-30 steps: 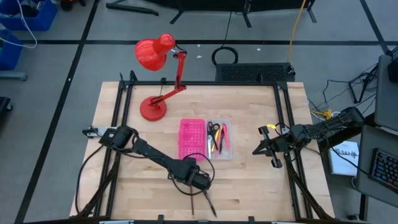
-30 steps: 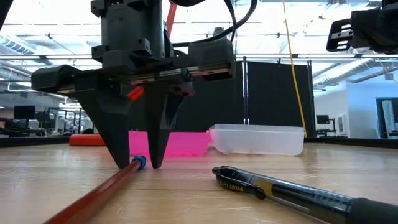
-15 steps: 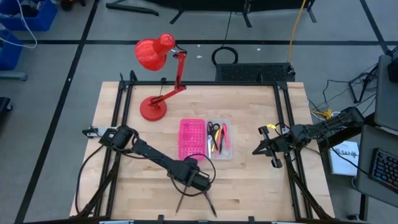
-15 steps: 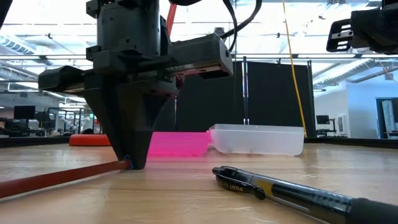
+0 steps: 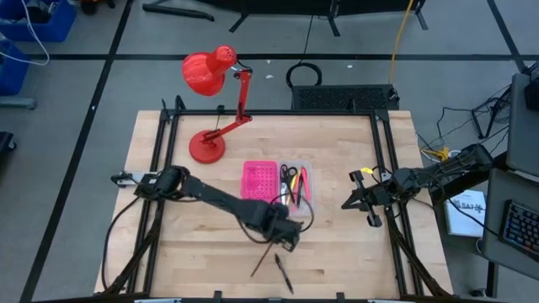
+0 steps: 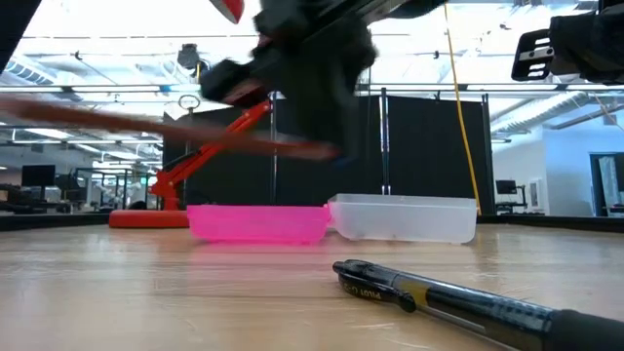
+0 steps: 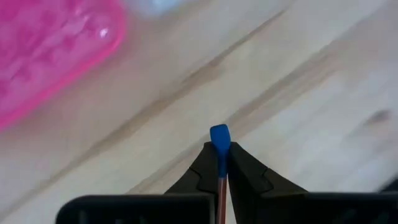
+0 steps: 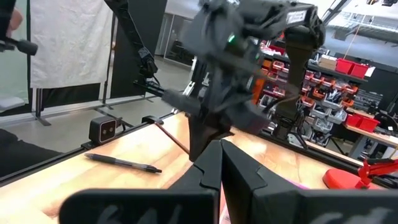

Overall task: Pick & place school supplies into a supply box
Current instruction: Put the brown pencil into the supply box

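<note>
The wooden table carries a red desk lamp at its far side, well apart from the left gripper, which hangs above the middle of the table, lifted clear of the wood. The left arm stretches across to it from the table's left edge. The right arm waits at the table's right edge, its right gripper with fingers pressed together and nothing between them, well apart from the left gripper. The supply box lies open just beyond the left gripper, on its lamp side: the pink gridded half on one side, the clear tray half joined on the other, with scissors and a few pens already lying in the clear tray. The left gripper's fingers are clamped together on a thin red pencil; its blue-tipped end pokes out just past the fingertips in the left wrist view, and the rest of its length slants away behind the gripper toward the table's near edge, off the wood. A black pen lies on the table near the gripper, on the near-edge side, close to the pencil's free end but not held; in the low view the same pen rests flat on the wood in the foreground.
</note>
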Action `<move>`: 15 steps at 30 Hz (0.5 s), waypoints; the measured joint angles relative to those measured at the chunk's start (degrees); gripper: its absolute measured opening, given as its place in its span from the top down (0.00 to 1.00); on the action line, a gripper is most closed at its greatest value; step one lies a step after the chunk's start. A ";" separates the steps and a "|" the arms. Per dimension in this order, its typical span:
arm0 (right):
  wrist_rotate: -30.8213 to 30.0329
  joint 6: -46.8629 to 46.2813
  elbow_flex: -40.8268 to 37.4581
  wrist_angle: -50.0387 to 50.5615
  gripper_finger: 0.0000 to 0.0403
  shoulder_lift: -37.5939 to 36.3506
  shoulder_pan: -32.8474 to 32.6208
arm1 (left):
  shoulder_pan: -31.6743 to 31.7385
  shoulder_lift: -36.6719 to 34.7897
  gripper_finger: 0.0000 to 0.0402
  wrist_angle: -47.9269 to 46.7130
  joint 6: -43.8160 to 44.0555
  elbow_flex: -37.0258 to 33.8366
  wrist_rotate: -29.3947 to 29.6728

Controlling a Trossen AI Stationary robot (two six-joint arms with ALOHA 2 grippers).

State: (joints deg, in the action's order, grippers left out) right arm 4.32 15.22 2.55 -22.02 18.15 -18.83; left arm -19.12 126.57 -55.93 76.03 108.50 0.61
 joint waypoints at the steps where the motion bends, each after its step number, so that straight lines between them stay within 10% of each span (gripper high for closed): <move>1: -0.02 -0.09 0.00 0.04 1.00 0.02 0.00 | 0.71 0.06 0.96 0.08 -1.10 1.20 0.08; 15: 0.00 -1.08 0.00 0.00 1.00 0.05 0.00 | 19.10 -0.04 0.94 2.39 -11.34 8.24 9.74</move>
State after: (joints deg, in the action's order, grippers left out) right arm 4.32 14.15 2.55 -22.02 18.20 -18.83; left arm -0.03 126.54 -53.53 64.69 116.75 10.35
